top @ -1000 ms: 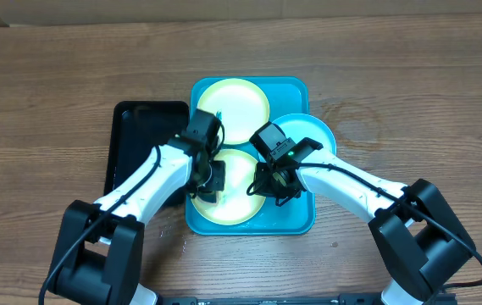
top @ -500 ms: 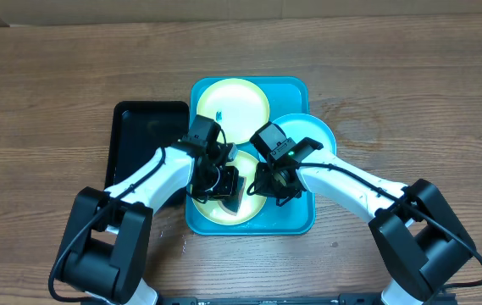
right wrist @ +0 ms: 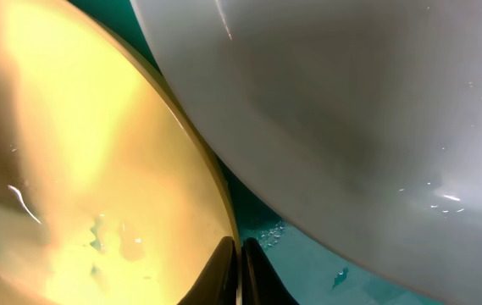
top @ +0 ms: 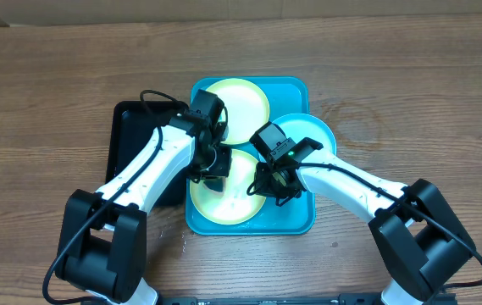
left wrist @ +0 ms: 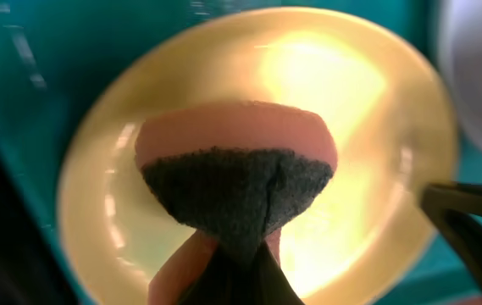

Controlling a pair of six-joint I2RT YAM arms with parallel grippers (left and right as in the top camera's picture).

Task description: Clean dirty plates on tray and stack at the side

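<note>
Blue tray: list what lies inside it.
The tray holds a far yellow-green plate and a near yellow-green plate; a cyan plate overlaps its right rim. The left pincer, its sponge and the right pincer hide part of the near plate.

Wooden table (top: 410, 85). Blue tray (top: 296, 225) at centre; black tray (top: 135, 135) touching its left side, partly under the left arm. Three plates:
- far yellow-green plate (top: 241, 106) in the tray's far half
- near yellow-green plate (top: 234, 203) in the near half
- cyan plate (top: 315, 135) overhanging the tray's right rim

Left gripper (top: 213, 176) points down over the near plate's upper left part. Right gripper (top: 274, 188) sits at that plate's right edge. Jaw gaps not readable from above.
</note>
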